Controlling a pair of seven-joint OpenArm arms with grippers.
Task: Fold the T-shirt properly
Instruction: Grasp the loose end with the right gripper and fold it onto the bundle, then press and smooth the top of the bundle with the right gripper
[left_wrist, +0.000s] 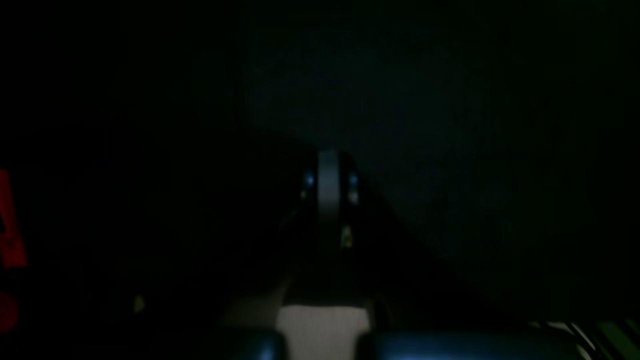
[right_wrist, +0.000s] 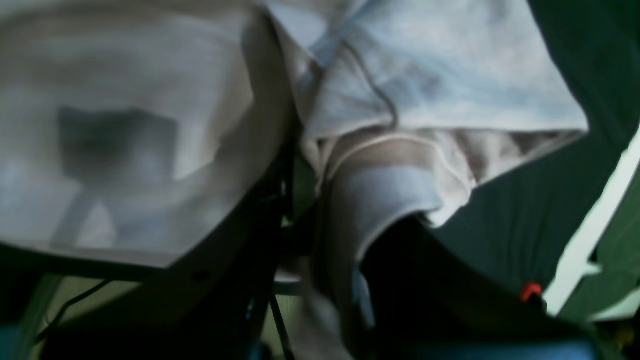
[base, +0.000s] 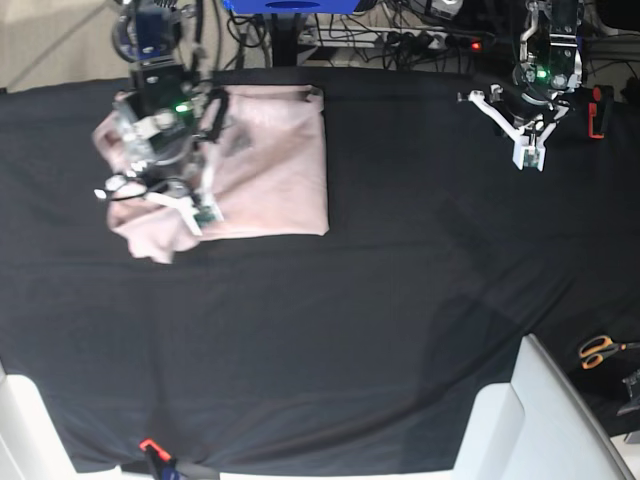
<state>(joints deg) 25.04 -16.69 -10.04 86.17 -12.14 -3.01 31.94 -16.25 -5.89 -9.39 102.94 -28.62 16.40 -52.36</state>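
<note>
1. We see the T-shirt (base: 270, 165) lying on the black cloth (base: 380, 330) that covers the table, near the far left corner in the base view.
2. Its main part lies as a flat pink block, with straight right and near edges, reaching almost to the far edge of the cloth.
3. The left side of the garment is bunched and crumpled, and a loose flap spreads toward the near edge of the cloth.
4. The right gripper (base: 205, 212) is down on that bunched side, at the near left corner of the flat block.
5. In the right wrist view, folds of the T-shirt (right_wrist: 410, 100) crowd the lens and a ribbed hem runs between the jaws; we take the right pincer to be clenched on the T-shirt.
6. The left gripper (base: 528, 158) hangs over bare black cloth near the far right corner, well apart from the garment.
7. The left wrist view is nearly black; the left gripper (left_wrist: 328, 182) shows its fingers pressed together, clenched on nothing.
8. A pair of orange-handled scissors (base: 600, 350) lies off the cloth, by the right edge.
</note>
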